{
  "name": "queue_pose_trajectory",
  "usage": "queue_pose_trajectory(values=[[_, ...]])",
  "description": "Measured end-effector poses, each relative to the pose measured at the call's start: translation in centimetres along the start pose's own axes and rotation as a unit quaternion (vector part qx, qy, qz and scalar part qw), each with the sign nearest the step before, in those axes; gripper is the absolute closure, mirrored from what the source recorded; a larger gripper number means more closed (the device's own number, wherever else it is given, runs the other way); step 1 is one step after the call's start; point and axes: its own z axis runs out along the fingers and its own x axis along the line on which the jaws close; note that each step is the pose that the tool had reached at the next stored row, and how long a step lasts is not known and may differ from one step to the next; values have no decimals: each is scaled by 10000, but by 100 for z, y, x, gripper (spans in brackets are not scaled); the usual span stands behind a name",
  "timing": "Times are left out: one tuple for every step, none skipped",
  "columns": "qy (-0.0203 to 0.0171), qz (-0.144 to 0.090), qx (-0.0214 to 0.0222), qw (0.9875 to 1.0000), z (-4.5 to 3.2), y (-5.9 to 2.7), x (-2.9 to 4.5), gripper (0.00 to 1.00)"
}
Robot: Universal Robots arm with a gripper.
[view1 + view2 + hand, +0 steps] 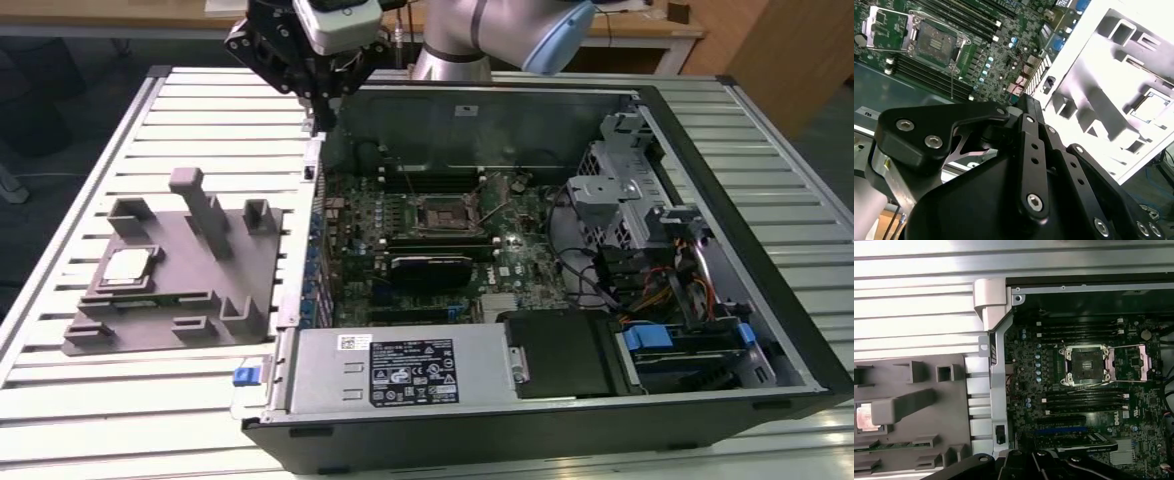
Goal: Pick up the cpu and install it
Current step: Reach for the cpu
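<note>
The cpu [130,266], a thin, pale silver square, lay flat in a recess of the grey fixture [200,300] beside the open computer case [561,440], and the gripper [320,112] hovered well apart from it, over the case's edge, its grip closed and empty.

Uneven, harsh light covers the slatted counter [80,400] in the exterior view, with faint shadows beside the grey fixture [174,270]. In the second wrist view, fixture and cpu [1152,106] bleach near white. The computer case [1064,302] interior stays dim.
</note>
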Motion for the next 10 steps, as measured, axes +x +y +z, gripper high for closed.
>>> queue_pose_trajectory(values=[[0,0,0,10000,0,-1,13,89],[0,0,0,10000,0,-2,27,89],[0,0,0,10000,0,-3,41,89],[0,0,0,10000,0,-4,55,89],[0,0,0,10000,0,-5,68,89],[0,0,0,10000,0,-6,82,89],[0,-1,0,10000,0,-7,95,89],[0,-1,0,10000,0,-9,109,89],[0,-1,0,10000,0,-10,124,89],[0,-1,0,10000,0,-11,139,89]])
